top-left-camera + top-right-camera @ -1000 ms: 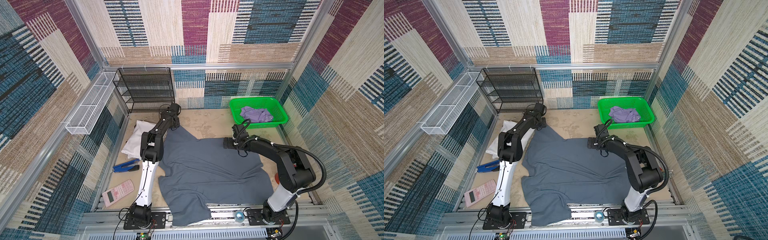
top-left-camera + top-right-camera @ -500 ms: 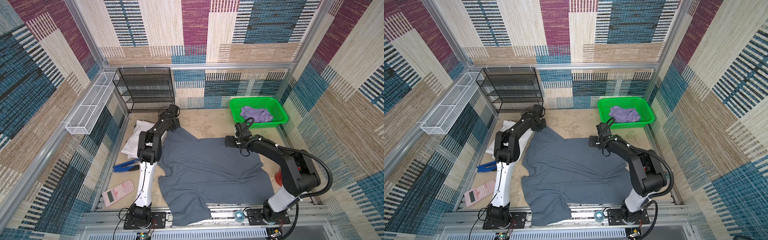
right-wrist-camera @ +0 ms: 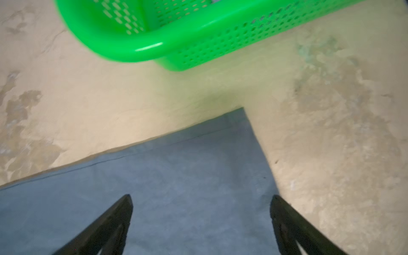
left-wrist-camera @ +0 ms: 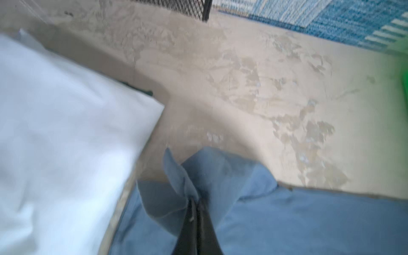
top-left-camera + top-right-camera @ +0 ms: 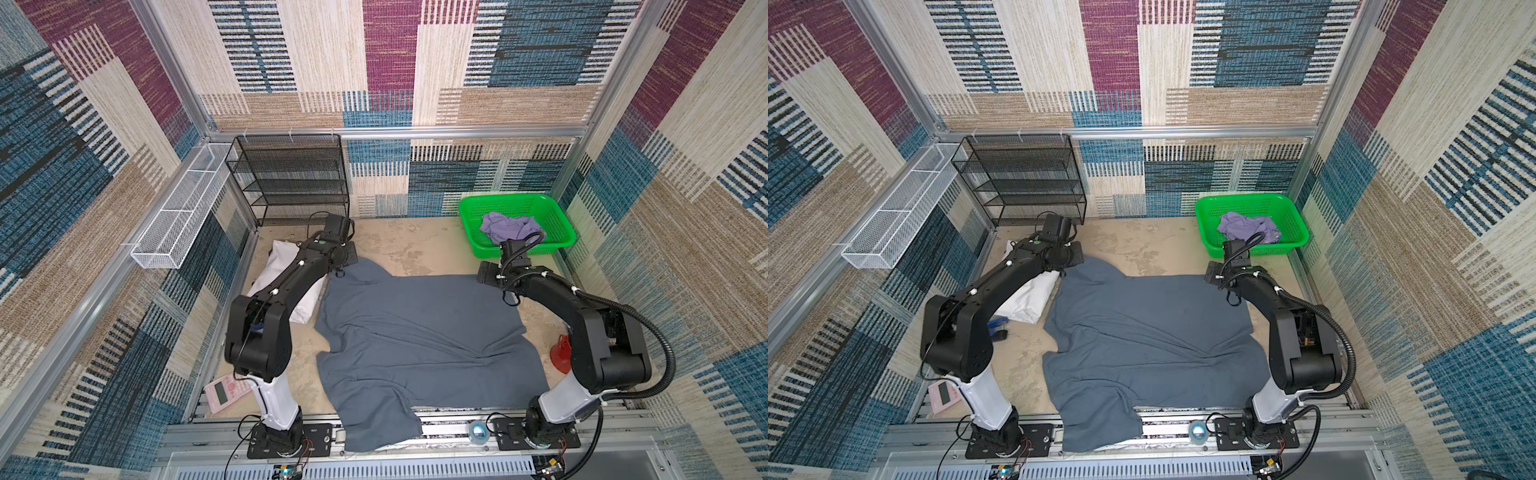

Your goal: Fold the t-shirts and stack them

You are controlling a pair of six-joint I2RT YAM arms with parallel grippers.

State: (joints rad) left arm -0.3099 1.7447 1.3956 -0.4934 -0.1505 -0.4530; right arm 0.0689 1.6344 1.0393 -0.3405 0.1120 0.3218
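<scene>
Your left gripper (image 4: 195, 199) is pinched tight on a fold of the slate blue-grey t-shirt (image 5: 415, 332), at the end of its stitched edge that lies farthest from the green basket (image 5: 515, 198). The left wrist view shows cloth bunched and lifted between the closed fingers, just beside a folded white t-shirt. Your right gripper (image 3: 201, 196) has its fingers spread wide and holds nothing. It hovers over the other end of that edge, the square corner closest to the basket, and that corner is the thing to watch. In the right wrist view it lies ahead of the fingertips, pointing toward the basket, with one finger over cloth and the other right at the side hem, next to bare table (image 3: 331, 132). I judge you need to push forward toward the basket and drop before closing, or you will catch mid-cloth instead of the corner. The shirt's long axis runs away from the basket toward the front rail (image 5: 457, 419), where its far end hangs over. The right arm is plainly the nearer one for this corner. The lavender-purple t-shirt (image 5: 509, 226) lies crumpled inside the basket.
</scene>
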